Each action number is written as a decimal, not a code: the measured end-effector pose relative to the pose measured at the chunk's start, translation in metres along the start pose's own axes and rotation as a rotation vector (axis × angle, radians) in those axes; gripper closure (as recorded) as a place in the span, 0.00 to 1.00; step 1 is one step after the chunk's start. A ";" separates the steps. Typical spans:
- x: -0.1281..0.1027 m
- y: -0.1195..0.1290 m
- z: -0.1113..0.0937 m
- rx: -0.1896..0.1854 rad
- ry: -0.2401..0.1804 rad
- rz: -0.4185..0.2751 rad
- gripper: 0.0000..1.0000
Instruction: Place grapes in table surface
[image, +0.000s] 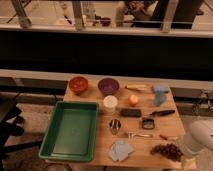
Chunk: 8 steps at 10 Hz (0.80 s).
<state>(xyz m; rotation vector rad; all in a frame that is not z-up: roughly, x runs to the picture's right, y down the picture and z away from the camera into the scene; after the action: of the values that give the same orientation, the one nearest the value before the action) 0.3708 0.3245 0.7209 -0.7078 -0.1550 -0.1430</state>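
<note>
The grapes (167, 151), a flat dark reddish-brown bunch, lie on the table surface (145, 152) near its front right corner. My white arm (198, 137) comes in at the right edge, just right of the bunch. The gripper (188, 161) hangs at its lower end by the table's corner, open with nothing in it and beside the grapes; I cannot tell whether it touches them.
A green tray (70, 131) fills the table's left side. A red bowl (78, 85), purple bowl (108, 86), white cup (110, 103), orange fruit (133, 99), blue cloth (160, 93), thin chilli (167, 137), metal cup (115, 126) and grey-blue cloth (121, 150) lie around.
</note>
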 end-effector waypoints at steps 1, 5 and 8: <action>0.002 -0.001 0.003 -0.002 -0.002 0.008 0.20; 0.009 -0.006 0.010 -0.011 -0.009 0.031 0.20; 0.014 -0.008 0.014 -0.020 -0.014 0.044 0.38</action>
<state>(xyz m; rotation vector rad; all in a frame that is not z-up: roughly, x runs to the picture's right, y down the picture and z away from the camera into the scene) 0.3813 0.3266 0.7396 -0.7319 -0.1514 -0.0972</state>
